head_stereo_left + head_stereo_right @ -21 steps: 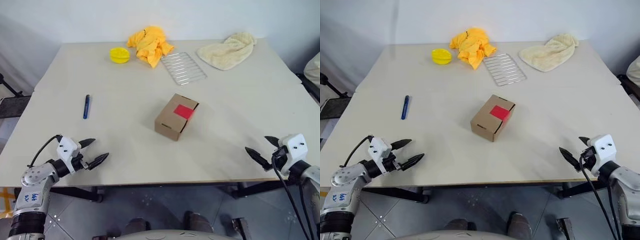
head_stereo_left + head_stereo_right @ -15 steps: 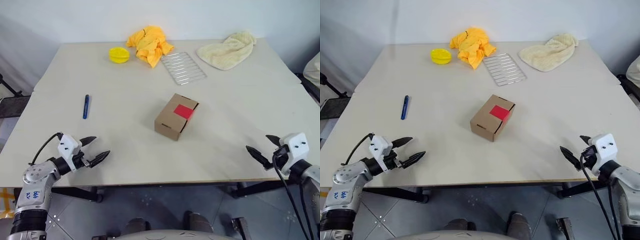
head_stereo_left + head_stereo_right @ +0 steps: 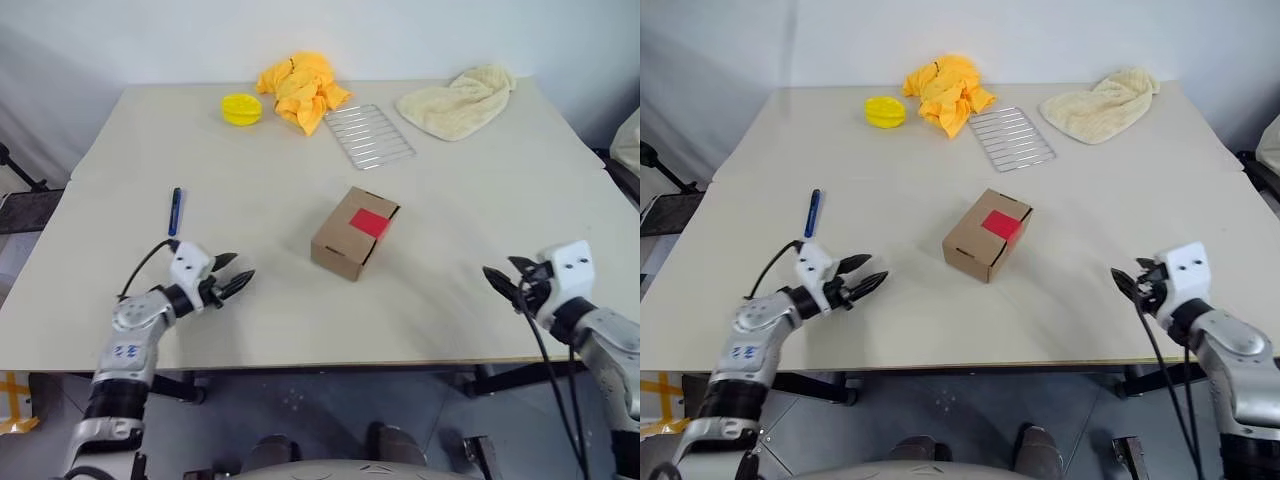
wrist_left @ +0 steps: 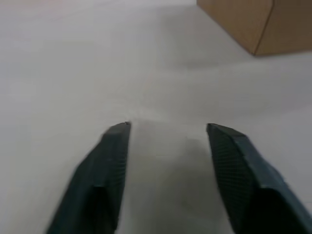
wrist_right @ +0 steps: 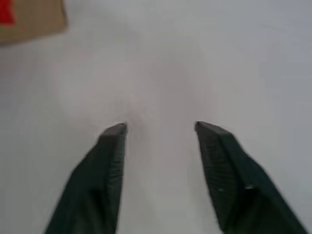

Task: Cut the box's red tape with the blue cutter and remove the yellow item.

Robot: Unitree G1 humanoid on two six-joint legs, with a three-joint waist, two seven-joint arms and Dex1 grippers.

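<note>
On the table (image 3: 480,200), our left gripper (image 3: 236,280) and right gripper (image 3: 503,280) hang parted and empty. Mid-table sits the box (image 3: 354,232), red tape (image 3: 369,222) intact; the blue cutter (image 3: 175,211) lies left. A shallow pinch could roll it away.

- A pale table (image 3: 470,210) carries everything.
- The box (image 3: 354,233) sits mid-table; the blue cutter (image 3: 175,211) lies to its left.
- Far side: yellow disc (image 3: 240,108), yellow cloth (image 3: 300,88), wire rack (image 3: 369,135), cream towel (image 3: 456,100).
</note>
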